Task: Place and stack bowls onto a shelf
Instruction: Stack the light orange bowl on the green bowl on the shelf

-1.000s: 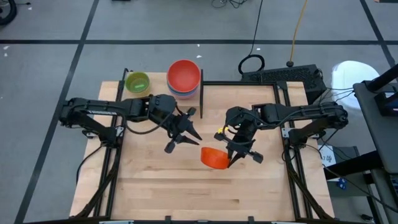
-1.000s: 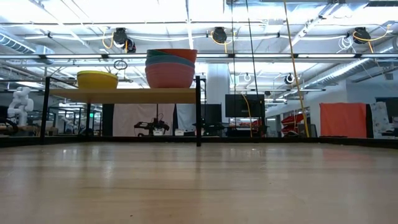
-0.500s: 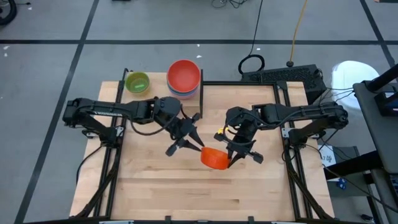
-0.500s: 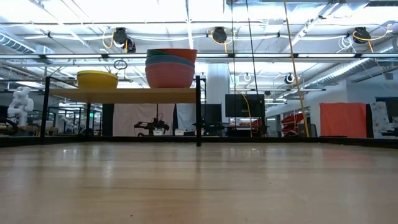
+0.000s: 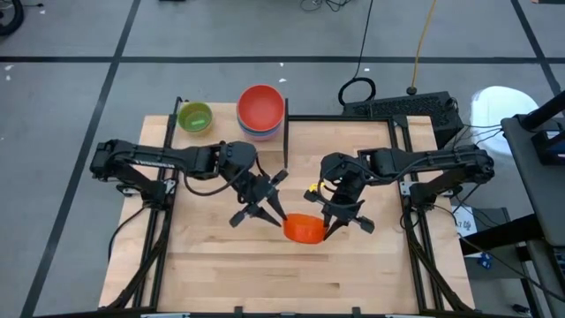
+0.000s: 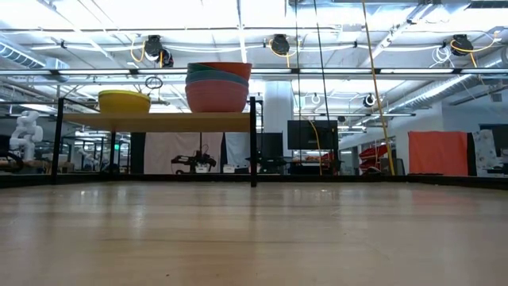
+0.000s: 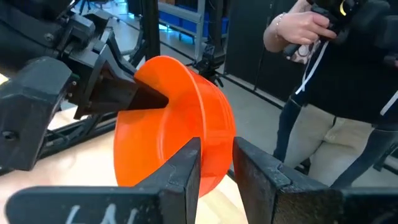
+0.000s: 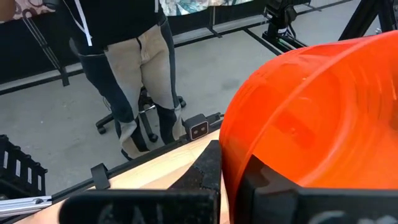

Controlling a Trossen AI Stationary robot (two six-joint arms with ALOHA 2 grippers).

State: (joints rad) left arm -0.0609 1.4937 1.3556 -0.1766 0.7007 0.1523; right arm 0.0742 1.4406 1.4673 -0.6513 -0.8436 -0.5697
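An orange bowl [image 5: 305, 228] hangs tilted over the middle of the table, with my right gripper [image 5: 328, 228] shut on it. My left gripper [image 5: 279, 215] is open at the bowl's left side, its two fingers [image 7: 186, 171] on either side of the bowl's lower rim [image 7: 217, 158]. The shelf [image 6: 159, 121] stands at the table's far left. On it a green bowl [image 5: 195, 117] sits nested in a yellow bowl [image 6: 125, 102]. Beside them is a stack of larger bowls with a red bowl [image 5: 261, 106] on top. My right gripper pinches the orange bowl's rim [image 8: 231, 155], one finger on the outer wall [image 8: 273, 186] and one on the inner side. The fingers slant down from the table's right. The bowl is tipped onto its side and lifted clear of the table. My left gripper has the rim between its fingers; I cannot tell whether they touch it.
A person [image 7: 336, 93] stands beyond the table's near edge, hands raised. A black keyboard [image 5: 402, 108] lies past the far right corner. Bare wood tabletop [image 5: 265, 274] stretches toward the near edge.
My left gripper has moved toward the table's near edge, up to the orange bowl, and has swung round so its fingers point at the bowl's rim. The orange bowl has turned a little; my right gripper has kept still.
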